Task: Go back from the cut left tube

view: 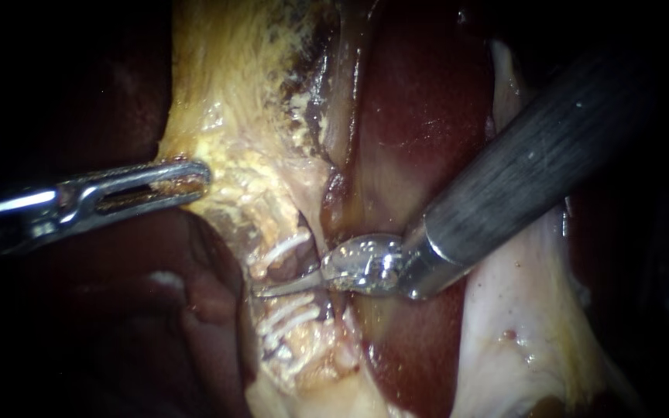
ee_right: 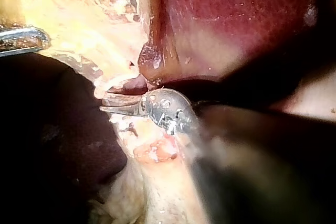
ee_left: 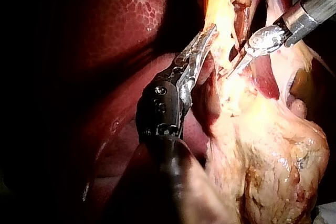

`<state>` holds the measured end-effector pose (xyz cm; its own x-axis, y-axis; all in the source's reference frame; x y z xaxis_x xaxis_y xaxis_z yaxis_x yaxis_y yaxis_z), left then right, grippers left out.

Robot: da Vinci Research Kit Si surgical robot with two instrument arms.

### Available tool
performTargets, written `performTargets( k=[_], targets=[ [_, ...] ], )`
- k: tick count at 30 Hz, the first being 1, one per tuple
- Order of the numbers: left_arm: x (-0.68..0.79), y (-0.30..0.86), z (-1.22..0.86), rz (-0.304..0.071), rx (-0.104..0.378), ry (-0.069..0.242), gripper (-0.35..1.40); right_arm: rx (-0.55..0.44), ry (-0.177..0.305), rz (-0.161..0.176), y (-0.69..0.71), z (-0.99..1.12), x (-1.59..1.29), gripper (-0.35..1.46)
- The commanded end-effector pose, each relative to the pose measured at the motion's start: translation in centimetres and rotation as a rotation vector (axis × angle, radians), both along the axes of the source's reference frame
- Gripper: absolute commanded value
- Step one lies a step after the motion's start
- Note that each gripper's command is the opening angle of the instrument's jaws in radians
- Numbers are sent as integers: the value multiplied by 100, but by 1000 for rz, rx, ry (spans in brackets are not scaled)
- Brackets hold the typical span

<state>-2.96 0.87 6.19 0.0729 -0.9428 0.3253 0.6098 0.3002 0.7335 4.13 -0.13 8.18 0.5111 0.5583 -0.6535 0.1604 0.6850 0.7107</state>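
Observation:
My right instrument [view: 269, 292] comes in from the upper right. Its thin curved blades lie together and point left into the gap in the left tube [view: 297, 267], between white clips above [view: 282, 249] and below [view: 292, 313]. In the right wrist view the blades [ee_right: 111, 109] sit just beside the tube's cut end [ee_right: 118, 85]. My left instrument [view: 191, 179] comes in from the left, its jaws shut on the edge of the yellowish tissue [view: 234, 116] above the clips. The left wrist view shows that hold [ee_left: 206, 36] and the blades [ee_left: 231, 71] close beyond it.
Dark red liver [view: 420, 116] lies behind the right instrument's shaft [view: 536, 162]. A pale, smooth fold of tissue [view: 520, 310] runs down under the shaft. Darker red tissue [view: 195, 294] bulges under the left instrument. Fatty yellow tissue [ee_left: 268, 150] runs down the middle between both instruments.

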Motion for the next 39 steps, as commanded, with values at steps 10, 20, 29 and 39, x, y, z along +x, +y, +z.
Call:
performTargets(
  k=[10, 20, 29, 39],
  targets=[
    [0, 0, 1, 0, 0, 0, -35, -21, 3, 5, 0, 0, -1, 69],
    [4, 2, 4, 2, 0, -1, -35, -148, 64, -26, -13, -21, -30, 118],
    [5, 3, 9, 4, -1, -2, -35, -378, 96, 4, 14, -48, -83, 141],
    [6, 4, 19, 5, -4, -2, -35, -500, 74, 42, 64, -89, -139, 143]
  ],
)
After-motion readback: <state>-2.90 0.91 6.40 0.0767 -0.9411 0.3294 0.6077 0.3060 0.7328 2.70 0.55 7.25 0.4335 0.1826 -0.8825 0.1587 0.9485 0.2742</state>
